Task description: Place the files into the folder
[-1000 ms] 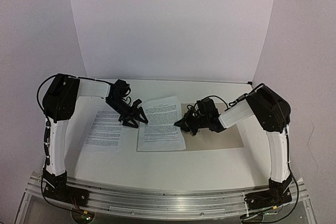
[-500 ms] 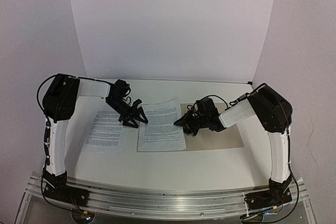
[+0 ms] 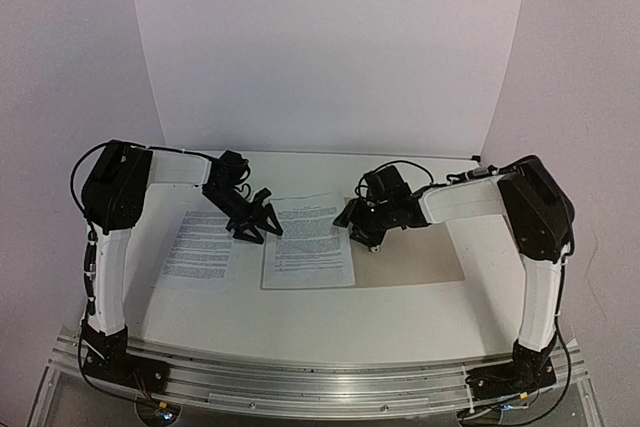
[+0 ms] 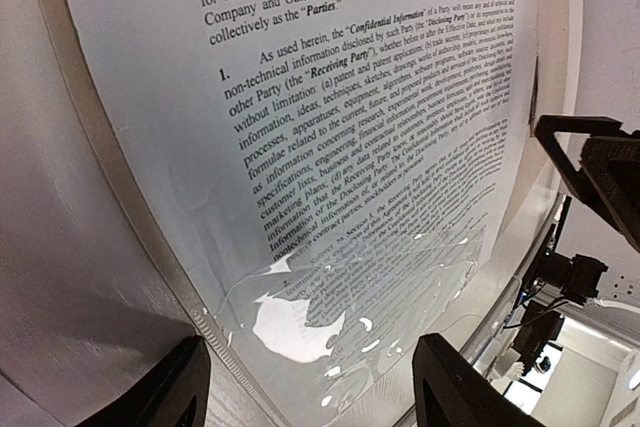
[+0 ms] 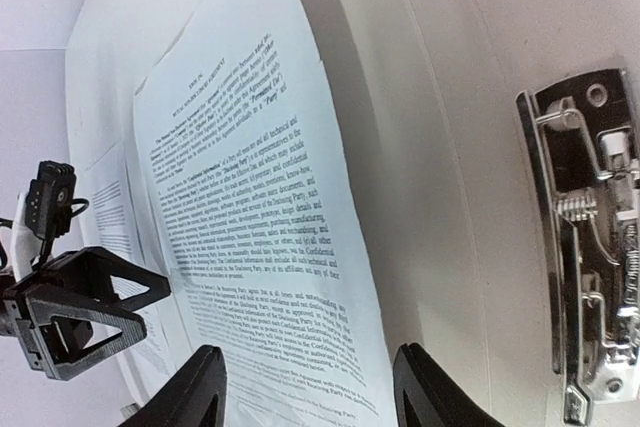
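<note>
Folder (image 3: pixel 420 259): flat on the middle and right of the table (image 3: pixel 300 319), metal clip (image 5: pixel 590 247) bare; I see only one sheet on it.
Centre sheet (image 3: pixel 308 247): lies on the folder's left half, in its clear pocket.
Left sheet (image 3: pixel 198 247): on the table, to the left of the folder.
Right gripper (image 3: pixel 360 229): fingers apart over the centre sheet's right edge.
Left gripper (image 3: pixel 258 222): fingers apart, at that sheet's left edge.
</note>
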You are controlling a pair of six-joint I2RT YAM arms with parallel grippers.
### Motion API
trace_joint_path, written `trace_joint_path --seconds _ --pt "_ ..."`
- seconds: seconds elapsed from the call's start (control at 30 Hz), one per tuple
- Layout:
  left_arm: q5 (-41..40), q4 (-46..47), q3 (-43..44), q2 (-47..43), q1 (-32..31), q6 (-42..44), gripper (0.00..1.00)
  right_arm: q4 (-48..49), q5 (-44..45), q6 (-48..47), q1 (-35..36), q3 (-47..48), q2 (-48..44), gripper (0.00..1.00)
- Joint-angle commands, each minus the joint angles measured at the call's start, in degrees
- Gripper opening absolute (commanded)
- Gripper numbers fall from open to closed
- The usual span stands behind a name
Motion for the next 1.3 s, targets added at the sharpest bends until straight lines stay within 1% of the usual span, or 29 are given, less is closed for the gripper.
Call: trace_joint_path --seconds 0.0,0.07,0.13,0.27,0.3,0.37,0.4,0.53,0.67,0.83,0.97,1.1,1.27 --pt "-6.21 -2.76 2.18 -0.61 -0.27 3.08 0.71 -14.99 7.73 -8.01 0.52 8.49 -5.0 0.59" --pt "-6.69 -3.34 2.81 -1.37 -0.28 4.22 0.71 -19.0 8.94 -10.65 -0.07 10.27 -5.8 0.6" --pt "-7.73 -3.95 3.87 -2.28 -0.31 5.85 0.71 -21.49 6.84 -12.12 -2.23 10.07 -6.89 0.57" --pt "-10.15 -3.85 6.38 -4.81 -0.6 12.49 0.71 -21.8 -0.15 -14.96 -7.46 6.9 -9.09 0.45" --pt "-11.36 -3.8 7.17 -5.34 -1.0 14.26 0.71 -21.74 -1.92 -16.45 -8.83 6.56 -9.03 0.44" --pt "-13.47 -3.78 9.04 -5.84 -2.72 18.01 0.71 -21.75 -6.78 -18.68 -11.5 6.07 -8.15 0.44" --pt "-14.09 -3.69 9.94 -5.83 -3.92 19.21 0.71 -21.79 -9.07 -19.55 -12.85 6.04 -7.49 0.46" --pt "-13.53 -2.36 12.03 -4.42 -6.67 19.76 0.71 -21.8 -9.03 -23.79 -16.18 7.98 -3.34 0.46" --pt "-13.31 -1.25 15.85 -1.19 -9.13 21.0 0.71 -21.68 -11.07 -26.32 -16.26 12.56 2.72 0.44" --pt "-13.55 4.31 18.28 1.89 -12.45 21.94 0.7 -21.41 -10.17 -27.65 -16.17 11.87 6.26 0.4" --pt "-12.63 7.15 20.49 4.06 -14.44 20.13 0.7 -20.77 -11.53 -29.83 -16.09 9.3 6.39 0.36" --pt "-11.71 10.92 19.33 5.78 -15.53 19.76 0.7 -18.18 -14.31 -30.55 -15.92 5.19 5.48 0.33" --pt "-11.22 11.77 21.99 8.81 -15.7 19.94 0.69 -14.31 -16.78 -33.19 -14.64 1.68 4.44 0.31"
